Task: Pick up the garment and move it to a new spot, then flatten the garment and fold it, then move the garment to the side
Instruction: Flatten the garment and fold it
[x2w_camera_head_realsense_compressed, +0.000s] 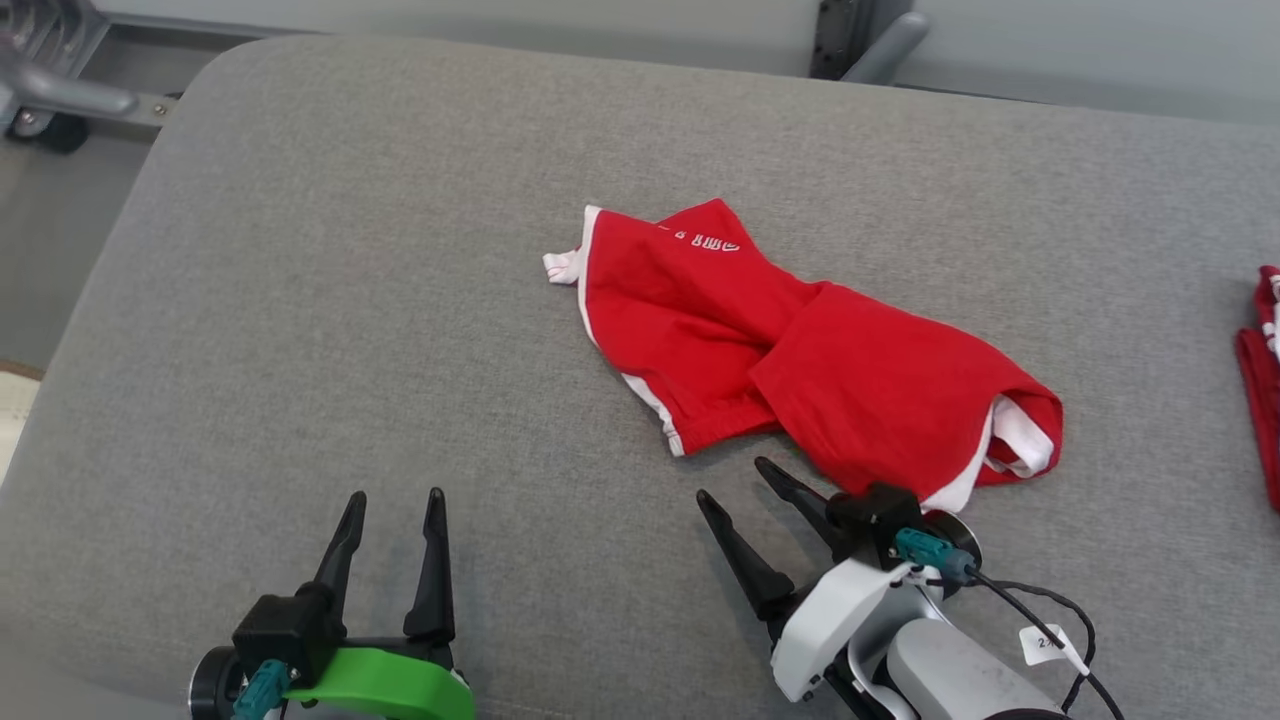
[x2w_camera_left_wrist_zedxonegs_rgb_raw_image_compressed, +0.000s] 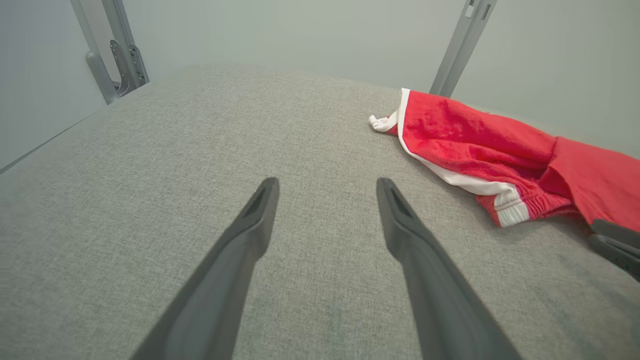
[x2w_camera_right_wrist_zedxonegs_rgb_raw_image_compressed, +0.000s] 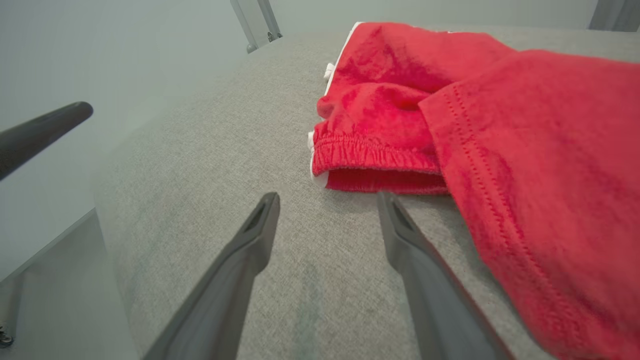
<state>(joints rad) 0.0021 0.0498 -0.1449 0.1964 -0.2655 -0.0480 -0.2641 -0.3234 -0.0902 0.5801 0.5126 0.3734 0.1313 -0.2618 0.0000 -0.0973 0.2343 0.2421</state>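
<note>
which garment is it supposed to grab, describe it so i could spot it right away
Look at the grey cushioned surface. Near its middle, just beyond the right gripper, lies a crumpled red garment with white trim and small white lettering. The other red cloth sits apart at the far right edge, cut off by the frame.

On the padded table (x2w_camera_head_realsense_compressed: 300, 300), just ahead and right of the right gripper (x2w_camera_head_realsense_compressed: 732, 478): the garment (x2w_camera_head_realsense_compressed: 800, 350). Well left of both, the left gripper (x2w_camera_head_realsense_compressed: 397, 495).
</note>
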